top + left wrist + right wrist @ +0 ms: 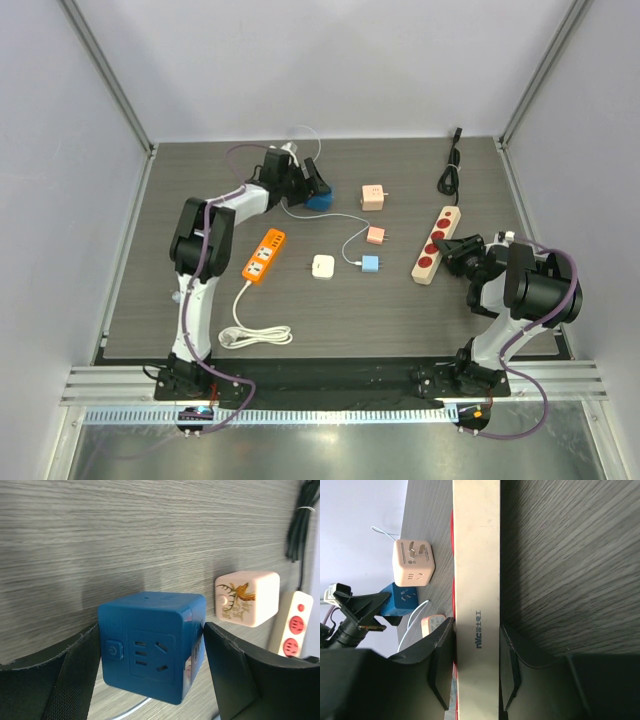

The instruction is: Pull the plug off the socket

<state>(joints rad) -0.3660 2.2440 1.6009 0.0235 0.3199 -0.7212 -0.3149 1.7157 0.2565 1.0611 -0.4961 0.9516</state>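
Note:
The dark blue plug [321, 200] sits on the table at the far middle-left, apart from the socket. In the left wrist view the plug [150, 650] fills the gap between my left fingers. My left gripper [314, 188] [151, 627] is open around it. The beige socket strip [437, 243] with red outlets lies at the right. My right gripper [458, 250] [476, 625] is shut on the middle of the strip [476, 555]. The plug also shows in the right wrist view [400, 600].
A pink cube [374, 196] [247, 597] stands right of the plug, and a smaller one [376, 236] nearer me. A light-blue cube [370, 264], a white cube [323, 266] and an orange strip [264, 256] with a white cord lie mid-table. The black cord [450, 170] is bundled at the far right.

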